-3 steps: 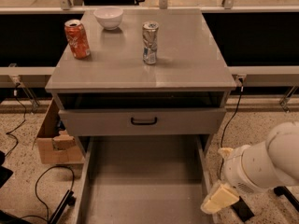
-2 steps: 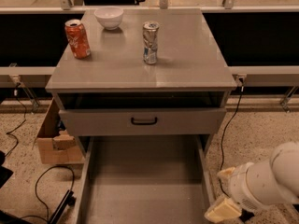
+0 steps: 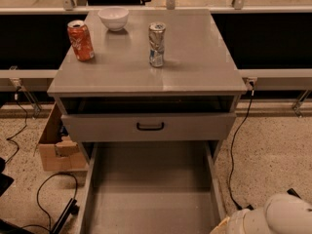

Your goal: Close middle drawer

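Observation:
The middle drawer (image 3: 151, 189) is pulled far out of the grey cabinet. Its deep, empty tray runs down to the bottom edge of the view, and its front and handle are out of view below. Above it sits the top drawer (image 3: 195, 126) with a small black bar handle (image 3: 150, 126), out a little with a dark gap over it. My white arm (image 3: 275, 218) is at the bottom right, beside the tray's right wall. Only a pale sliver of my gripper (image 3: 220, 228) shows at the bottom edge, next to that wall.
On the cabinet top (image 3: 195, 67) stand a red can (image 3: 80, 40), a white bowl (image 3: 113, 18) and a silver can (image 3: 156, 45). A cardboard box (image 3: 56, 145) sits on the floor to the left. Black cables (image 3: 48, 189) trail at the lower left, and another cable (image 3: 239, 145) hangs at the right.
My arm and gripper have moved down and towards the bottom right, so the gripper has sunk almost out of view. The drawers have not moved.

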Available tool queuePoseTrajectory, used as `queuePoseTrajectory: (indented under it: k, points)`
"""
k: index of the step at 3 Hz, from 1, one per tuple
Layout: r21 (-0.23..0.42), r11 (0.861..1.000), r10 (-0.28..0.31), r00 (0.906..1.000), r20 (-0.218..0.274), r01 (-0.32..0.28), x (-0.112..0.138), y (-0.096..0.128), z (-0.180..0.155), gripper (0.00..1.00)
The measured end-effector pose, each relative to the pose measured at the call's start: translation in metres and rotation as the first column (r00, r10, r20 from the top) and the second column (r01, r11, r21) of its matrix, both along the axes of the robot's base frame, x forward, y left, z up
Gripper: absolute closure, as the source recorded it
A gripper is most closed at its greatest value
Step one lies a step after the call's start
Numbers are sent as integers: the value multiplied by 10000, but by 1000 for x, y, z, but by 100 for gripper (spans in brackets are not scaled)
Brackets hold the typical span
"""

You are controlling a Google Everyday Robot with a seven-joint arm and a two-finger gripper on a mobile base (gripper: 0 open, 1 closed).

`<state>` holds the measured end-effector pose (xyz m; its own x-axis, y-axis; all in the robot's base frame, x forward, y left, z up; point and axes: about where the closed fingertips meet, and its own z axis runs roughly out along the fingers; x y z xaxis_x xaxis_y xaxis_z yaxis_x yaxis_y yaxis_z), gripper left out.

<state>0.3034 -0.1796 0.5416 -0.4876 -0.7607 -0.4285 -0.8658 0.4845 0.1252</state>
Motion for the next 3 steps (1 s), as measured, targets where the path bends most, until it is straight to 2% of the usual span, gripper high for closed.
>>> queuePoseTrajectory:
  k: [1,2,3]
  points:
    - [433,9987,-244,9988,-427,263,-17,-5,-60,97]
    - [892,9942,-513,9940,-967,599,-41,-10,-111,100]
    - [892,9942,-512,9940,-967,599,-41,-10,-111,100]
